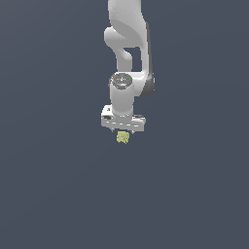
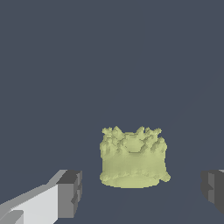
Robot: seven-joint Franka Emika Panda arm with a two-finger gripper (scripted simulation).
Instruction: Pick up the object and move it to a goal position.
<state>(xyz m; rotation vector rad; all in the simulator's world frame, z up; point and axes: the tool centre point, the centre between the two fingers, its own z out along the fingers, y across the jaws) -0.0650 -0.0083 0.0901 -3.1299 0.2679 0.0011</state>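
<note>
So the white arm (image 1: 127,58) hangs straight down over a plain dark floor (image 1: 48,194), and the gripper (image 1: 123,132) sits right above the object (image 1: 123,138), a lumpy yellow-green clump with a jagged, layered top. In the exterior view the clump peeks out just under the gripper's white body. I honestly can't tell from there whether it's resting on the floor or off it.

The wrist view is clearer: the object (image 2: 133,157) sits between the two dark fingertips (image 2: 70,193), and there's bare floor showing on both sides of it. So the jaws are spread wide and aren't touching it, nothing gripped.

What could go wrong, as I see it:
- The clump looks closer to one fingertip than the other, so closing might shove it sideways before the second pad arrives.
- That rough crown gives patchy contact. If the pads bite only on the spiky top, I'd expect it to twist or pop out.
- If the gripper closes too high, it could pinch just the crown and drop the thing on the lift.

No goal marker shows in either view.
</note>
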